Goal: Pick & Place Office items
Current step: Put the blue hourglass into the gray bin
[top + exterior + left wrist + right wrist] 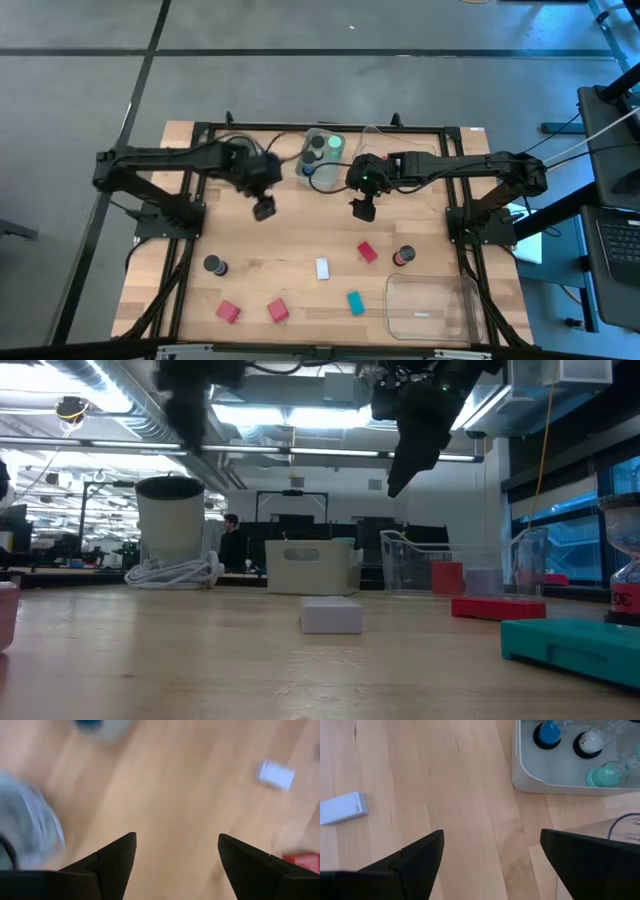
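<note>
High view: office items lie loose on the near half of the table (260,255): white block (322,268) mid-table, red block (367,252) just beside it to the right, teal block (354,302) nearer the front edge, two more red blocks (228,312) (277,311) front-left, a dark cylinder (214,265) on the left, another with a red band (403,257) on the right. Left end effector (264,209) hangs above bare wood left of centre, fingers wide apart, holding nothing. Right end effector (363,209) hovers right of centre, above the table behind the red block, also wide and empty. Both arms reach inward from the table sides, wrists angled down. Grey tray (322,152) sits at the back between them; clear tray (432,305) front-right.
</note>
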